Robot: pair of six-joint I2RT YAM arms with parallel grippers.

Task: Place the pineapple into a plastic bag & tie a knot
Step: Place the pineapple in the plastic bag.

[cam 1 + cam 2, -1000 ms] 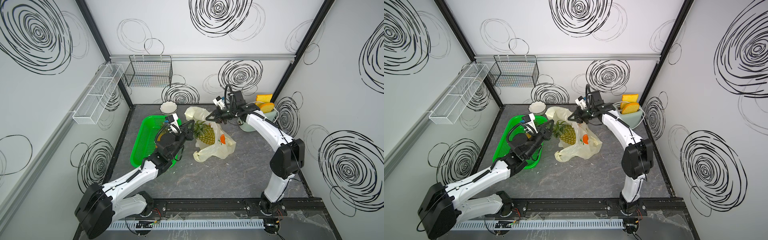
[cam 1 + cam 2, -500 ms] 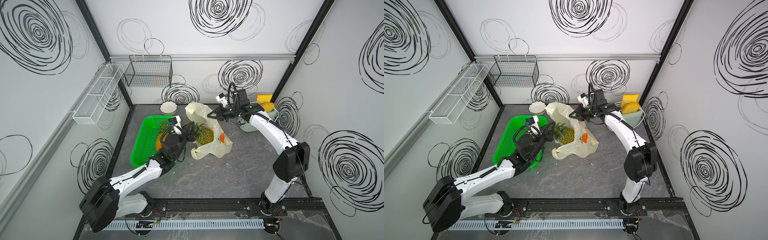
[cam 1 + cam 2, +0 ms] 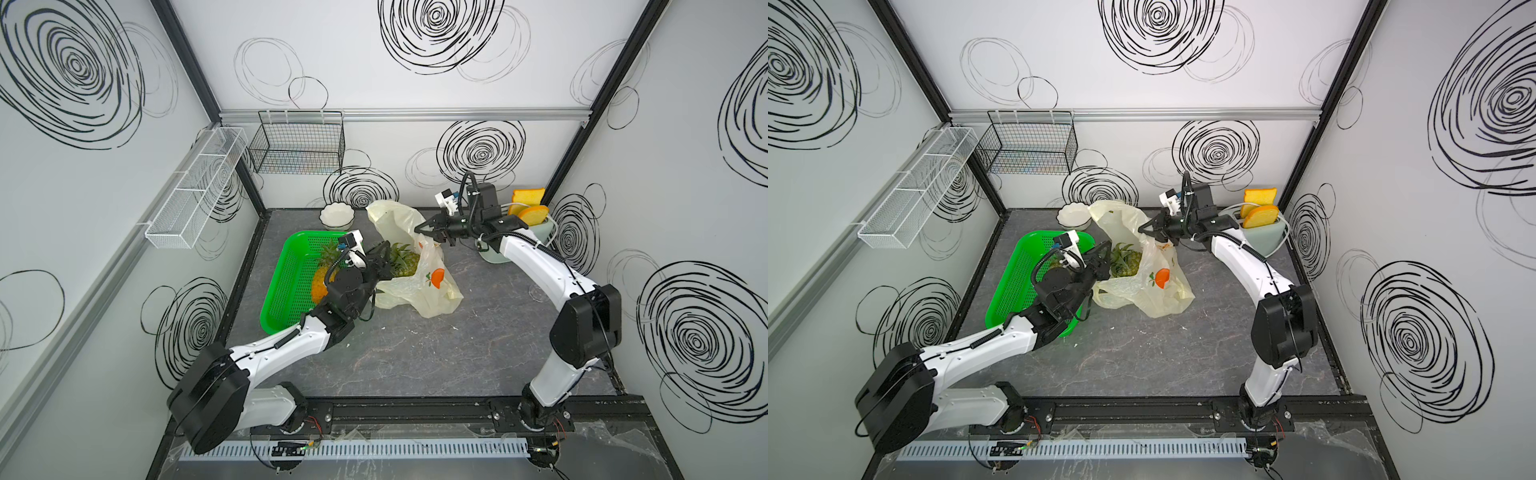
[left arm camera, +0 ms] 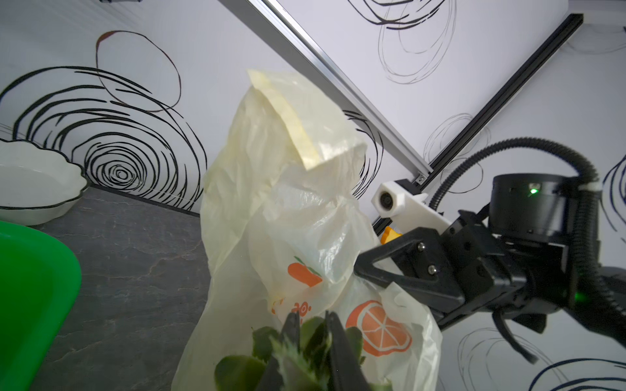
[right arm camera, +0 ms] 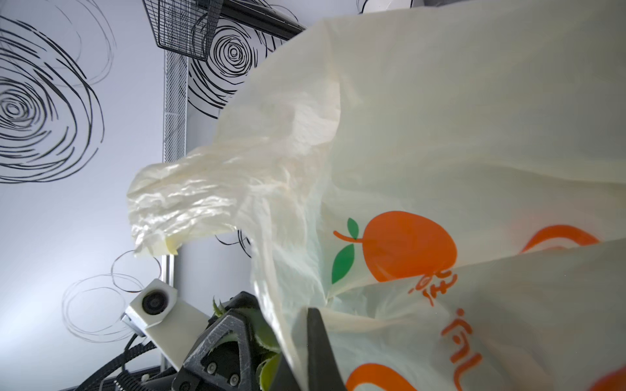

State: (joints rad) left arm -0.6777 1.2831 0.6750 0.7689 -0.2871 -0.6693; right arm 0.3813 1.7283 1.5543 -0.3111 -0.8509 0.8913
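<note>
Bagging was in hand: the left gripper pinched the pineapple by its leaves at the mouth of the bag, whose rim the right gripper clamped up; next, likely, lowering and letting go.

Plastic bag: thin translucent pale-yellow film, was crinkled and softly glossy.
Pineapple: rind looked rough and scaly.
Green basket: was glossy perforated plastic.
Bowl: was smooth, glossy white.
Desk: was matt dark grey, stone-veined.
Wire basket: was black metal wire.
Mesh rack: was white-coated wire.
Right claw: was matt black plastic.
</note>
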